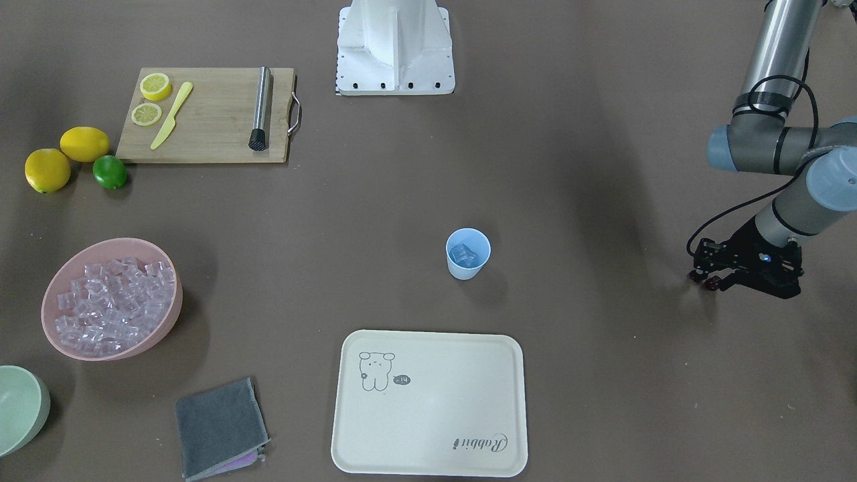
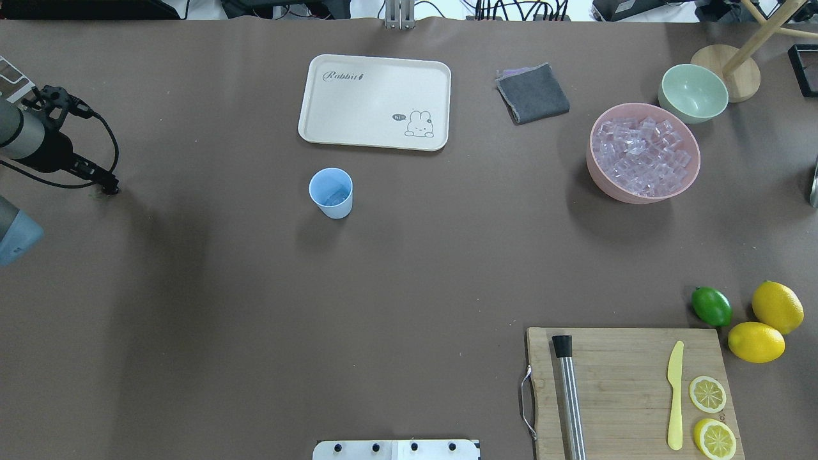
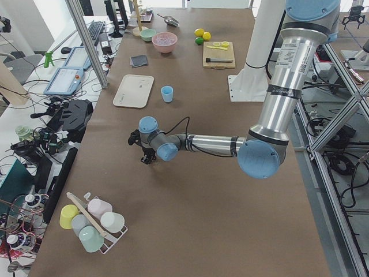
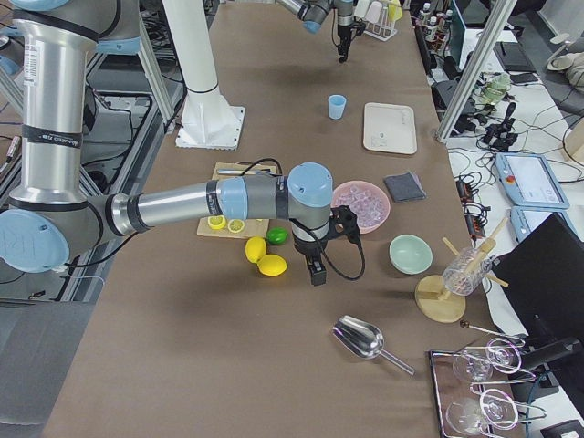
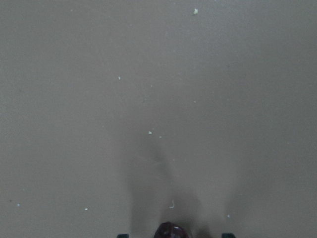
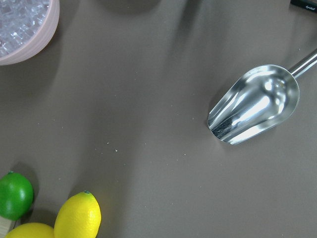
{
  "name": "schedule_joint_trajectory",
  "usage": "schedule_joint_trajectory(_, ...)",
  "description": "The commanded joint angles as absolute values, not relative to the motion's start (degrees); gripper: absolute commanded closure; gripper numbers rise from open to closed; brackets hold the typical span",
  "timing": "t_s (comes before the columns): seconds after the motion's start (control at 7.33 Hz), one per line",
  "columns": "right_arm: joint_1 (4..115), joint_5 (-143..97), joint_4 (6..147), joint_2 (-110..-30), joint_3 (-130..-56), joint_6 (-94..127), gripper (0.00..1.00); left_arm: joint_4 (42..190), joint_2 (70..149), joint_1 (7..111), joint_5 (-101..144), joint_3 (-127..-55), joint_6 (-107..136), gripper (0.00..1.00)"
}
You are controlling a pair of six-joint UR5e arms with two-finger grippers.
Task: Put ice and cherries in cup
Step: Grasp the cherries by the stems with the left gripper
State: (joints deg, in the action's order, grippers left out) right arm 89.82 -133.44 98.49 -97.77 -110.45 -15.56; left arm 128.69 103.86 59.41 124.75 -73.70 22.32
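The light-blue cup (image 1: 467,262) (image 2: 331,203) stands upright mid-table with a few ice cubes (image 1: 463,254) inside. More ice (image 1: 114,304) fills the pink bowl (image 1: 50,291). The cherries (image 1: 713,284) lie on the table at my left side. My left gripper (image 1: 708,274) (image 2: 110,187) is low over them, jaws apart, and one dark red cherry (image 5: 171,231) shows between them in the left wrist view. My right gripper (image 4: 317,272) hangs near the lemons and shows only in the exterior right view, so I cannot tell whether it is open or closed.
A cream tray (image 1: 428,442) lies beyond the cup and a grey cloth (image 1: 217,425) beside it. A cutting board (image 1: 214,134) holds a muddler, a knife and lemon slices. Lemons and a lime (image 1: 110,172) sit beside it. A metal scoop (image 6: 255,104) lies near the right gripper.
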Motion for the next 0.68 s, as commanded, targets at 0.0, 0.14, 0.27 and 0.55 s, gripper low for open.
schedule_joint_trajectory(0.0,89.6,-133.5,98.4,-97.7,-110.5,-15.6,0.00,128.7,103.7,59.3,124.8,-73.7,22.8,0.70)
schedule_joint_trajectory(0.14,89.6,-133.4,98.5,-97.7,-110.5,-15.6,0.00,128.5,104.0,59.4,125.4,-73.8,22.9,0.72)
schedule_joint_trajectory(0.27,89.6,-133.5,98.5,-97.7,-110.5,-15.6,0.00,127.0,104.8,60.2,129.1,-74.4,23.0,0.73)
schedule_joint_trajectory(0.55,89.6,-133.5,98.5,-97.8,-110.7,-15.6,0.00,116.5,110.1,64.8,134.7,-75.6,22.8,0.73)
